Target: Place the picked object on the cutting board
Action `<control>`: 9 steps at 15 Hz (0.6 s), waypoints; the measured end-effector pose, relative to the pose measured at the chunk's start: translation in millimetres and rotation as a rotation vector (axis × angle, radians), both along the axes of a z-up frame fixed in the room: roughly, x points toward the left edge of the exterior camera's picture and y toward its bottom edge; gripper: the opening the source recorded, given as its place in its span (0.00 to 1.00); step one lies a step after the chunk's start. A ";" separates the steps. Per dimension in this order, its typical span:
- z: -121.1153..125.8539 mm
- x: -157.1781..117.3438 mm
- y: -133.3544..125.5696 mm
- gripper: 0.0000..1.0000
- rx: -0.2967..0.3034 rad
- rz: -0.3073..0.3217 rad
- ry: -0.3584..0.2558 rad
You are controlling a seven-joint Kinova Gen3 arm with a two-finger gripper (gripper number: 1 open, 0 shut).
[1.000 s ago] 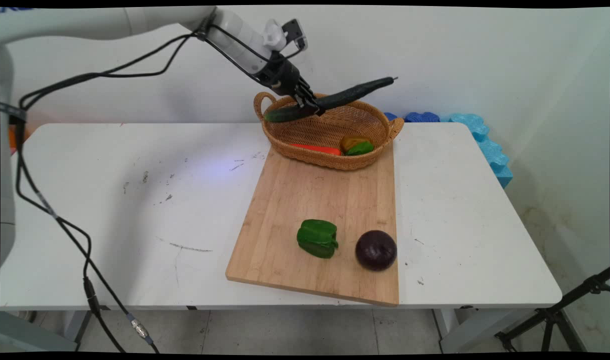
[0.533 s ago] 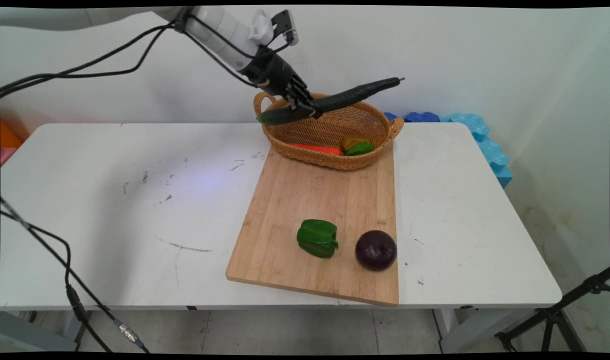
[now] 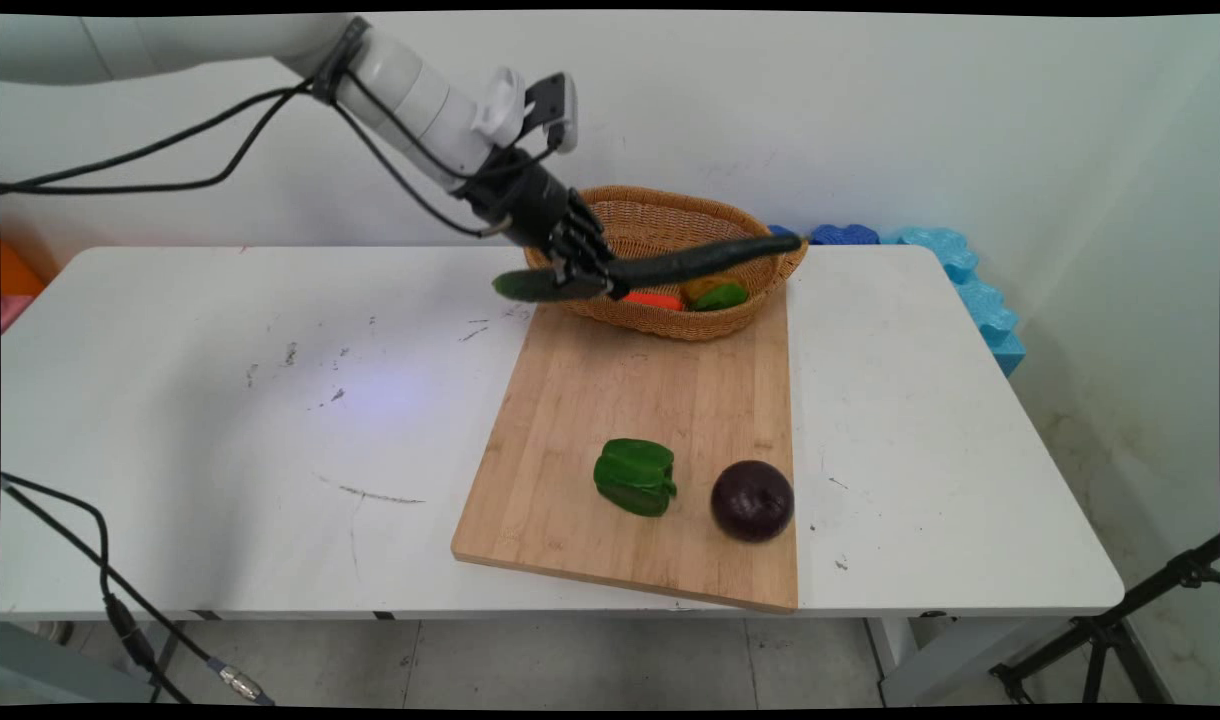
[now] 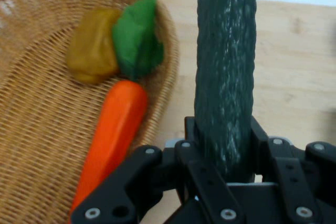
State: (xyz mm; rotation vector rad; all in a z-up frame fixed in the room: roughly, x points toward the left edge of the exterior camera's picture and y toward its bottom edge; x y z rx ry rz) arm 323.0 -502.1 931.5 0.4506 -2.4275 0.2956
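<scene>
The gripper (image 4: 226, 145) is clamping a dark green cucumber (image 4: 226, 66) that is running up out of frame over a wooden board (image 4: 294, 66), while beside it a wicker basket (image 4: 37, 129) is holding an orange carrot (image 4: 113, 129) and a yellow-green pepper (image 4: 115, 43).

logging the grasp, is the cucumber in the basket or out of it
Out. The pincer holds the cucumber in the air, lying level across the basket's near rim.
</scene>
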 end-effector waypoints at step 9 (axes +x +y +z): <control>-53.9 -18.0 21.6 0.00 0.038 0.006 -0.059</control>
